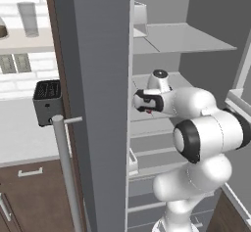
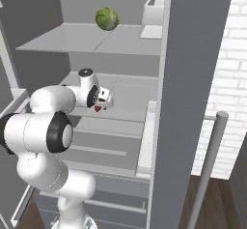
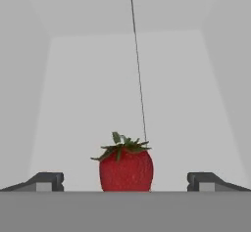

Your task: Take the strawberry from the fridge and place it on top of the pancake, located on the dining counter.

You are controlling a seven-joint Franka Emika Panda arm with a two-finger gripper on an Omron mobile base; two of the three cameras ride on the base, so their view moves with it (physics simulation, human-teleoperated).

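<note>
A white robot arm reaches into the open fridge [image 2: 120, 39], its gripper [image 3: 125, 181] held low over a pale grey shelf [image 2: 128, 97]; the two dark fingertips [image 3: 47, 181] stand wide apart at the bottom of the hand view, jaws fully open and gripping nothing. The strawberry [image 3: 126, 170] sits between the fingertips, midway and clear of both; it is red with a green leafy cap at one end, lying on its side on the shelf, with a thin dark seam of the shelf running away behind it toward the back wall. From the right base view the berry shows as a small red speck [image 2: 98, 109] just below the gripper [image 2: 102, 103]; whether it touches the hand there is hard to tell at that size. Above the gripper, on a higher shelf, lies a round green cabbage [image 2: 107, 19]; beside it stands a pale bin [image 2: 153, 8]. To the gripper's left, past the grey fridge door [image 1: 93, 104] with its long silver handle [image 1: 66, 172], a dark toaster [image 1: 47, 102] rests on a wall counter [image 1: 19, 138].
</note>
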